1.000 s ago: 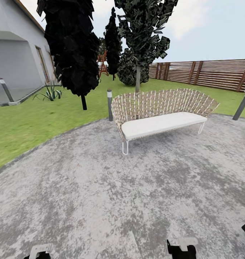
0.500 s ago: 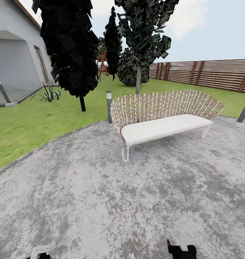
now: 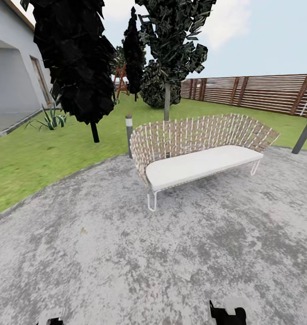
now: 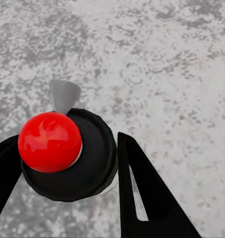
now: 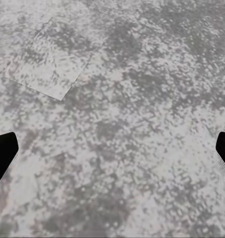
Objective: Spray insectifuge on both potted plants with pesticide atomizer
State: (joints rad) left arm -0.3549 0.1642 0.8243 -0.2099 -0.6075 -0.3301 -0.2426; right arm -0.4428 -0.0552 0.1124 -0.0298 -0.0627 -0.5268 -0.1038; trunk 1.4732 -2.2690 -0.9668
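the right gripper (image 5: 112,153) has its two dark fingertips (image 5: 3,156) far apart at opposite sides of the right wrist view, released and holding nothing, with bare mottled grey paving (image 5: 117,99) between them. the left gripper (image 4: 62,163) points down at the same stone; its black fingers (image 4: 142,193) stand on either side of a round black part topped by a red ball (image 4: 49,142), and whether they press on it cannot be told. in the head view both grippers just peek in at the lower edge, the left (image 3: 54,320) and the right (image 3: 225,314), arms low.

ahead, the round patio (image 3: 126,253) lies open up to a wicker bench (image 3: 198,149) with a white cushion. a grey post (image 3: 129,135) stands just beside the bench's left end and another post (image 3: 304,133) at the patio's right edge. the lawn (image 3: 40,153) curves around the paving on the left, with dark trees (image 3: 76,63), a spiky striped plant (image 3: 47,119) near the house wall (image 3: 13,81), and a slat fence (image 3: 262,92) far right. this garden view holds no sprayer or small potted plants that i can make out.
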